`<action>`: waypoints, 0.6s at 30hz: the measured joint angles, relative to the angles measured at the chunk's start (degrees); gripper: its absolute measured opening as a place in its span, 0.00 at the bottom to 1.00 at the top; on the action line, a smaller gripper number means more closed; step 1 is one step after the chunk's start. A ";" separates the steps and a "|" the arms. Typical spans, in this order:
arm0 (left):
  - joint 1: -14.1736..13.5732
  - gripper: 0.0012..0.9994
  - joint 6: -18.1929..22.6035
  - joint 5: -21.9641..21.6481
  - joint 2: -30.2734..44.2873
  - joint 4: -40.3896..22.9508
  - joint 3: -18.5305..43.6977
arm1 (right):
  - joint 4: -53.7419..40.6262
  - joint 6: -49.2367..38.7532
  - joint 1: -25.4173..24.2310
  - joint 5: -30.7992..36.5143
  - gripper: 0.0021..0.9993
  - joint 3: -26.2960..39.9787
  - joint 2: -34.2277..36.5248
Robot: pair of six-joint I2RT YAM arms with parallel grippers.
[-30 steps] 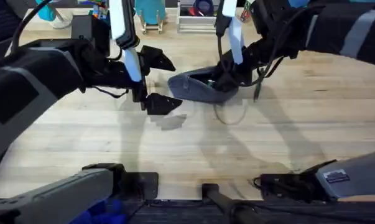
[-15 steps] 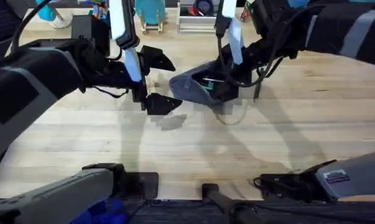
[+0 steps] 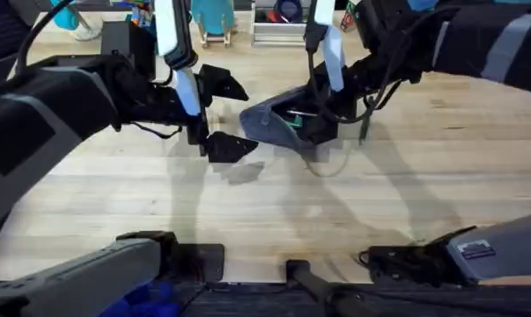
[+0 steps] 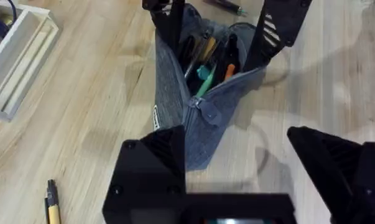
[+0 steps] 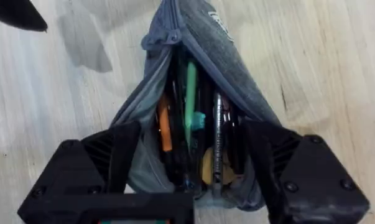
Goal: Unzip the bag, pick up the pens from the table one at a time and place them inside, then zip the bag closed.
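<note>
The bag sits at the far middle of the worktop, unzipped, its mouth gaping over several pens inside. The right tool has its fingers spread inside the mouth, propping it wide. The left tool hangs spread and empty just left of the bag's zipper end. A yellow pen lies on the worktop near the left tool. Judged best: keep the mouth braced, pinch that pen mid-barrel, then slide it in lengthwise
</note>
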 joint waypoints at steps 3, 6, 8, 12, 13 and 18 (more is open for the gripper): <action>0.00 0.99 0.00 0.00 0.00 0.00 0.00 | 0.00 0.20 0.00 0.00 1.00 -0.02 -0.02; 0.00 0.99 -0.02 0.00 0.00 0.00 0.00 | -0.15 0.61 0.00 0.02 1.00 -0.02 -0.54; 0.00 0.99 -0.02 0.00 0.00 0.00 0.00 | -0.21 1.21 0.00 0.15 1.00 -0.02 -1.43; 0.00 0.99 -0.02 0.00 0.00 0.00 0.00 | -0.20 4.10 -0.56 0.22 1.00 -0.02 -4.45; 0.00 0.99 -0.04 0.00 0.00 0.00 0.00 | -0.22 5.25 -0.99 0.20 1.00 0.00 -5.48; 0.00 0.99 -1.12 -0.59 0.00 -0.36 0.54 | -0.33 11.04 -4.74 0.22 1.00 0.00 -9.75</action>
